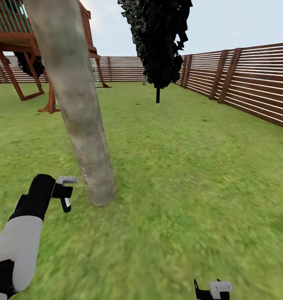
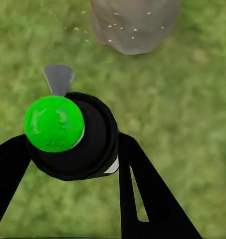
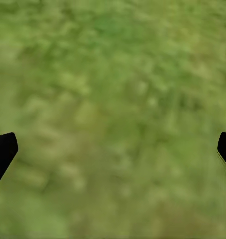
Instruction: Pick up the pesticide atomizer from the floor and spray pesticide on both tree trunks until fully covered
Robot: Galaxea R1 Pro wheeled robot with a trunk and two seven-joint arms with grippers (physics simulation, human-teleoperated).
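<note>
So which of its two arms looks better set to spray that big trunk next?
The left. Its left gripper is clamped on the pesticide atomizer, close beside the tree trunk, where white specks already dot the base. The right gripper hangs open and empty over the grass.

The left arm (image 1: 20,233) is extended forward and low, white forearm leading into a black wrist. The left pincer (image 1: 66,196) is closed around a held item. The right pincer (image 1: 214,289) is held low, its fingers (image 3: 3,152) spread wide apart.
</note>
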